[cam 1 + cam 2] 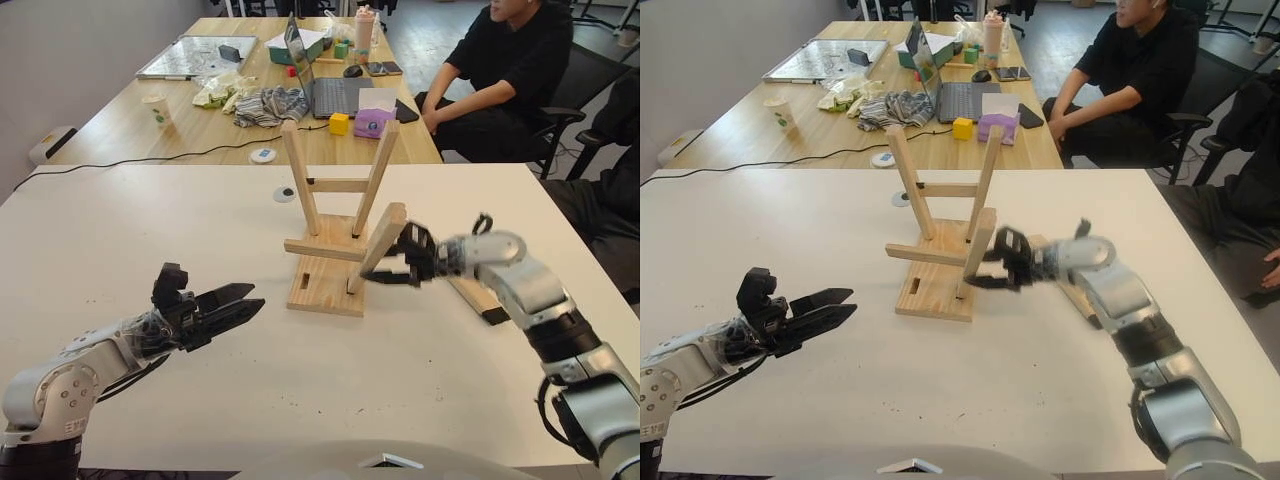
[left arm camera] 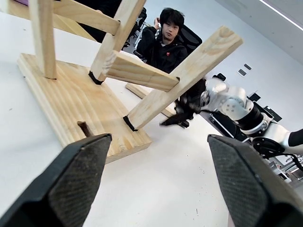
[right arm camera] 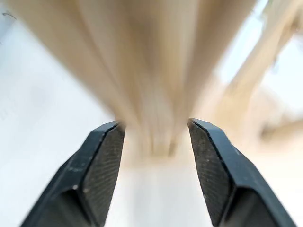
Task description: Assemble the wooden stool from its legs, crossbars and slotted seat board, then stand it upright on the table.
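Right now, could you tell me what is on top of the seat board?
Three legs with two crossbars stand on the seat board; one slot is empty. Their lower ends are visible.

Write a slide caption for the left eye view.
Right claw at a leaning leg of the upturned stool; left claw open, apart.

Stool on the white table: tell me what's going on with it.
The stool is half-built, upside down: the seat board lies flat on the table with two legs and a crossbar standing in it. The right gripper is at a third, tilted leg at the board's near right corner. The left gripper hangs open to the left, touching nothing. Another wooden piece lies under the right arm.
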